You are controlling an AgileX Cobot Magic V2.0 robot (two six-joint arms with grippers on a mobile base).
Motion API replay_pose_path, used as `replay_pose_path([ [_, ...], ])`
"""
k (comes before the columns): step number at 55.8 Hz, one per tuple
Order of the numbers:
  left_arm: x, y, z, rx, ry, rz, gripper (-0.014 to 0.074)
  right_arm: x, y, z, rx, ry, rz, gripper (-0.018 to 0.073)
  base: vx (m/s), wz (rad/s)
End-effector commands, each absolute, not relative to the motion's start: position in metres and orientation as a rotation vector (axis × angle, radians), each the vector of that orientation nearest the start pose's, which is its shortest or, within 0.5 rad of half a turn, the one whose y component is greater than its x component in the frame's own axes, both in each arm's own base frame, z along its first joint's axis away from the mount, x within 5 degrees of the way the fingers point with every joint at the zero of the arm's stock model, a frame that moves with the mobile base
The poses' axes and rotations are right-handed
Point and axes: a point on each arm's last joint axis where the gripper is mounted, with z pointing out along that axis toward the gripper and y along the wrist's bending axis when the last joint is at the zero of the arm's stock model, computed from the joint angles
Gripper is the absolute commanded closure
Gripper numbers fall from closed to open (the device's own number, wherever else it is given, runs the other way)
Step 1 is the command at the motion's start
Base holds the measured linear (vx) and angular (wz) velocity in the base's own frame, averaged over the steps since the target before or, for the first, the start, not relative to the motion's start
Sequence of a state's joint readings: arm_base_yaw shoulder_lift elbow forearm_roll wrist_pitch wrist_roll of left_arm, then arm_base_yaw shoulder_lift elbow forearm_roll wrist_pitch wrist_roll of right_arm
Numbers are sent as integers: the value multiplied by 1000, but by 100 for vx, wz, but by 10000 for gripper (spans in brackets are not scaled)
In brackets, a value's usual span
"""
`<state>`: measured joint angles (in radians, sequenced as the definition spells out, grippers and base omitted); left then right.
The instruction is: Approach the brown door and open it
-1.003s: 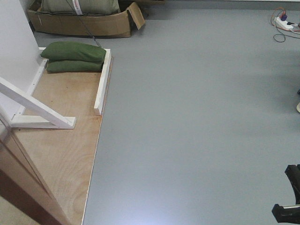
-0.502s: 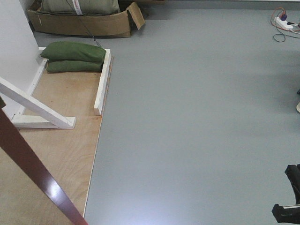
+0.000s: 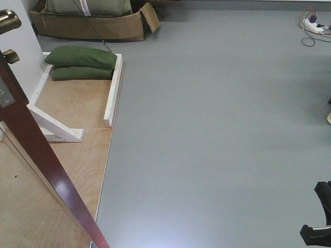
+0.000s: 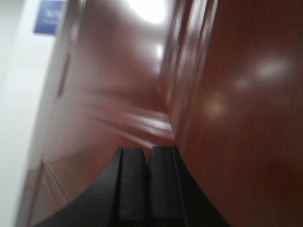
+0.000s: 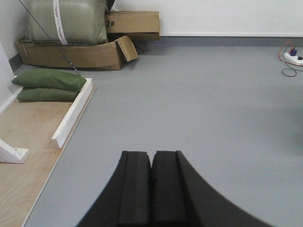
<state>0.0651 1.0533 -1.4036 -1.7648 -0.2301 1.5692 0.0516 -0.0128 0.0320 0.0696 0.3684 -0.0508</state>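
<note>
Fingers (image 4: 133, 182) first: clenched pad to pad on the left gripper (image 4: 148, 182), likewise on the right gripper (image 5: 151, 187), grasping nothing on either side.

Brown door (image 3: 49, 173) found at the left of the front view, standing open, glossy edge slanting down across the plywood platform (image 3: 72, 155), brass lever handle (image 3: 8, 20) up in the top corner. Fills nearly the whole left wrist view, very near that gripper; possibly touching, but too blurred to tell.

Risks, judged from here:
- Could slide off the glossy panel when pushing with closed pads and no real hold, leaving the leaf free to drift back.
- Could knock the leaf against the white brace frame (image 3: 54, 129) or the green sandbags (image 3: 83, 63) if swung too wide.
- Could pinch the left arm against the wood by rolling the base forward too fast.

Across views:
- Only from the front: door edge, handle.
- Only from the left wrist: raised moulding (image 4: 189, 71) and a blue sign (image 4: 49, 16) on the white wall.
- From the right wrist: open grey floor (image 5: 213, 109), cardboard box (image 5: 80, 52), no door at all.
</note>
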Motion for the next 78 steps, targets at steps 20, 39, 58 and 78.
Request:
replay_pose_path([
  [20,208,1,542,-56,1161,-222,530,54,5,176,-56,1791,60,559,0,0],
  [39,232,-11,530,62,1208,-314,530,54,5,176,-56,1791,60,559,0,0],
  [58,264,-21,508,168,1277,-421,530,54,5,176,-56,1791,60,559,0,0],
  [78,283,-24,494,181,1324,-447,530,54,5,176,-56,1791,60,559,0,0],
])
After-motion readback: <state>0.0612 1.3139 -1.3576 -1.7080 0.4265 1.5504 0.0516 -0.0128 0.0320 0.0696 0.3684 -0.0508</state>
